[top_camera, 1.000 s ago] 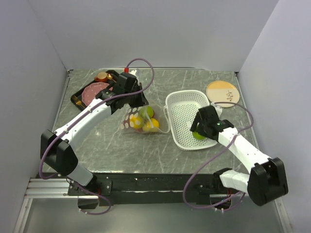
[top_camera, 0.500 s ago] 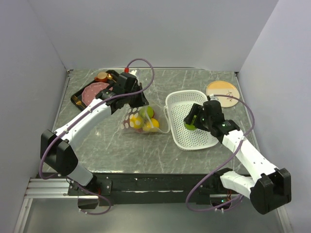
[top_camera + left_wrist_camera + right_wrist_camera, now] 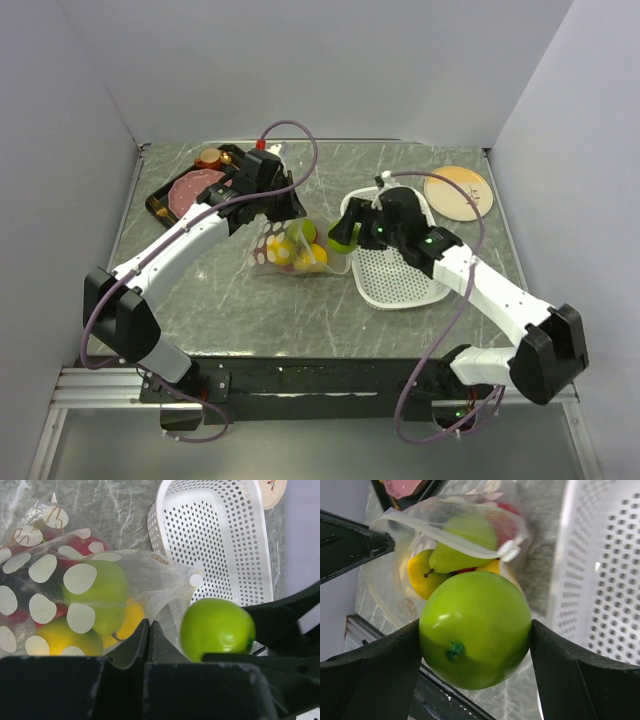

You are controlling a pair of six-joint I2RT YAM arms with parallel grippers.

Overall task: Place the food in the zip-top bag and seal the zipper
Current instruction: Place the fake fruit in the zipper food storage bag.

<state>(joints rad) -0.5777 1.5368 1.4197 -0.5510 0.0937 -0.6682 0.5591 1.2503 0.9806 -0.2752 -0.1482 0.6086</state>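
Green apple (image 3: 475,630) in right gripper (image 3: 351,232) near bag (image 3: 45,567)

Clear zip-top bag (image 3: 45,567) has white polka dots, with yellow, green and red fruit (image 3: 107,592) showing through. Right of it, the apple (image 3: 475,630) is bright green and the basket (image 3: 215,535) white, perforated. Table (image 3: 300,300) is grey-green marbled; tray (image 3: 155,207) far left black, plate (image 3: 455,185) far right tan-orange.

A white perforated basket (image 3: 388,282) sits right of centre on the grey marbled bench (image 3: 220,305). A round tan plate (image 3: 458,192) lies near its far right corner. At far left, a black tray (image 3: 156,206) carries a pink plate and a small brown round piece (image 3: 209,157)
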